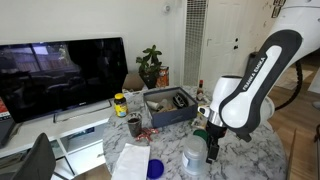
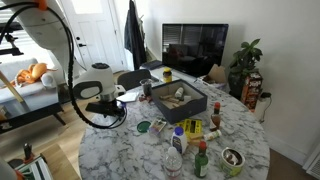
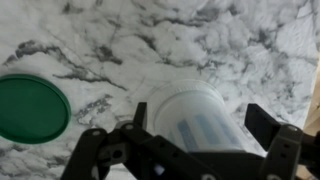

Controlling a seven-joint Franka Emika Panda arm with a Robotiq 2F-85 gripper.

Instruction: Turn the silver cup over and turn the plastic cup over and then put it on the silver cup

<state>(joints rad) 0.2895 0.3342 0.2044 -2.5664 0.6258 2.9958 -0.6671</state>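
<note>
The end effector [image 3: 200, 118] straddles the plastic cup [image 3: 186, 100] on the marble desk [image 3: 120, 40], its grip still open, with the flip apparently next.

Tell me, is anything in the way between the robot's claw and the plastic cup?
Nothing visible is. In the wrist view the gripper is open, with a finger on each side of the plastic cup; the green lid lies off to one side.

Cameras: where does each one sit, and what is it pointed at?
Exterior view: beside the marble table, facing the TV; arm at right.
Exterior view: across the table's cluttered side, towards the TV; arm at left.
Wrist view: looks down past the fingers at the plastic cup.
Both exterior views share table, TV, arm.
</note>
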